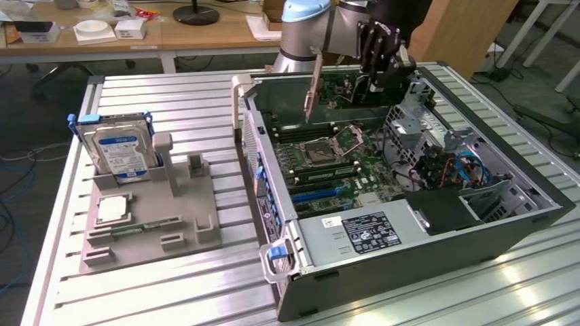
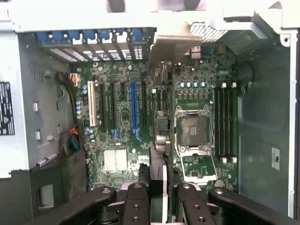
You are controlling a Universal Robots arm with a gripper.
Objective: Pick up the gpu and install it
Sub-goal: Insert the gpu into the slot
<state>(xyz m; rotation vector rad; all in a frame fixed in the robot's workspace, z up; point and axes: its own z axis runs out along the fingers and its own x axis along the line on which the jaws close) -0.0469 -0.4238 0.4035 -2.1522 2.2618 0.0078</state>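
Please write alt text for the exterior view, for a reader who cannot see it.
A robot arm's tool holds the gpu on edge over the motherboard of an open computer case. On the exterior view's left, a grey tray carries a hard drive standing upright.

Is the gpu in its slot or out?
Out. The claw holds the gpu up above the motherboard, its edge not seated in any slot.

The arm (image 1: 297, 60) is finished in silver-grey with a light-blue joint cap (image 1: 306, 9); the end effector (image 2: 161, 183) is built of black bolted links.
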